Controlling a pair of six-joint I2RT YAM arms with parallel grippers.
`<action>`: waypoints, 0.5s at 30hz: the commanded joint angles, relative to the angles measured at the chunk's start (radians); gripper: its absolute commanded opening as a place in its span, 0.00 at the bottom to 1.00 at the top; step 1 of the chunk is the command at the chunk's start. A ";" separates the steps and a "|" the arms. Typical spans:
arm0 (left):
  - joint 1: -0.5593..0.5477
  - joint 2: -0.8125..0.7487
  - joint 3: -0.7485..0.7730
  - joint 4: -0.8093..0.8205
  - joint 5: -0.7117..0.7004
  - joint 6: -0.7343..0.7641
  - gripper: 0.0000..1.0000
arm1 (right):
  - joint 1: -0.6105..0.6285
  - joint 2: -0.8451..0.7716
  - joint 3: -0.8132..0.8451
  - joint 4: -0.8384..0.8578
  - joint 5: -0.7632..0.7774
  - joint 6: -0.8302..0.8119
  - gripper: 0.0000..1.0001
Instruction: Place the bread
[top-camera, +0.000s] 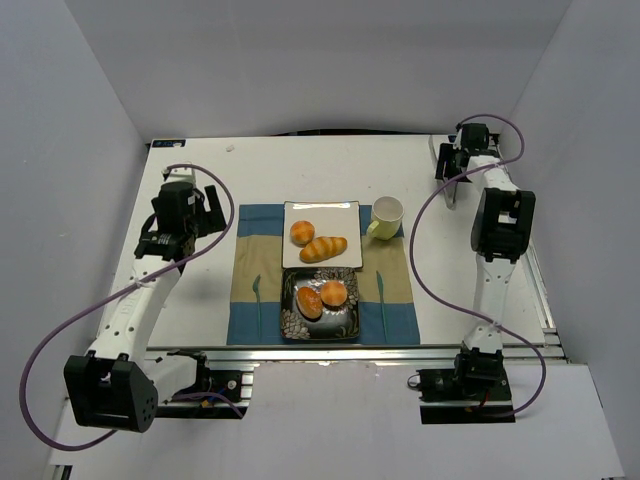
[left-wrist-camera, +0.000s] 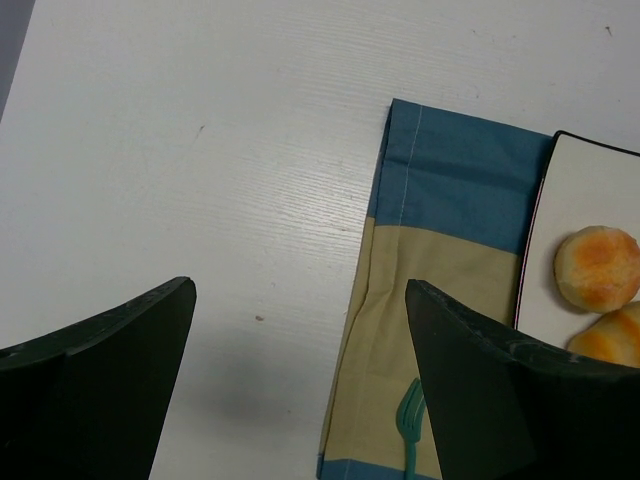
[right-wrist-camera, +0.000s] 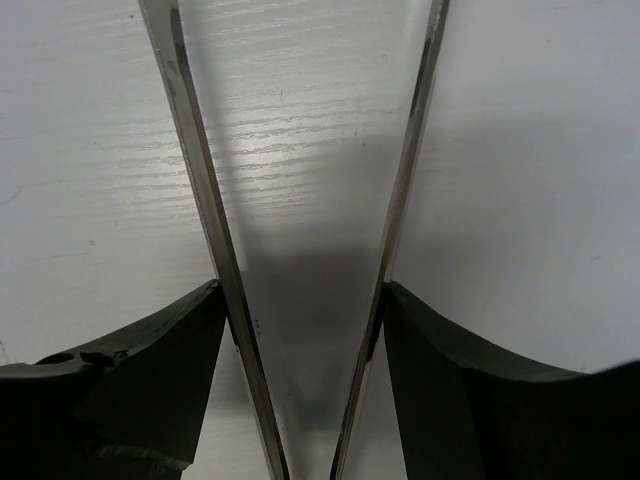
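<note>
Looking across the table (top-camera: 330, 165) from the arms' side, I see a blue and tan mat (top-camera: 255, 250) at its middle with two plates on it. The white plate (top-camera: 340, 215) sits at the far end and holds a round bun (top-camera: 302, 232), with a long roll (top-camera: 324, 249) touching it at 4 o'clock. At 6 o'clock from it, just beside it, is the dark plate (top-camera: 320, 332), holding two more buns, one (top-camera: 310, 301) pressed against the other (top-camera: 334, 292), which lies at 2 o'clock. A pale mug (top-camera: 387, 212) stands at 3 o'clock from the white plate, on the mat's far right corner. The left gripper (top-camera: 217, 212) hangs over bare table at 9 o'clock from the white plate, just off the mat's left edge. Its fingers (left-wrist-camera: 110, 350) are spread wide with nothing between them, and its wrist view shows the green fork on the mat and the round bun on the plate beyond. The right gripper (right-wrist-camera: 302, 290) is well apart from all of this, at 2 o'clock near the table's far right corner. Its fingers (right-wrist-camera: 150, 370) stand partway apart, each pressed against the outside of one of two thin metal strips (right-wrist-camera: 200, 180). The strips fan out in a V away from the wrist. I cannot tell what they belong to.
</note>
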 joint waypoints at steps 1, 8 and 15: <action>0.005 -0.023 0.004 0.029 0.010 0.008 0.97 | -0.007 -0.011 0.011 0.066 -0.013 -0.014 0.70; 0.005 -0.061 0.035 -0.037 -0.002 0.013 0.97 | -0.006 -0.131 -0.020 0.054 0.008 0.007 0.89; 0.005 -0.161 0.095 -0.156 -0.014 -0.007 0.98 | -0.007 -0.589 -0.133 -0.102 -0.005 0.181 0.89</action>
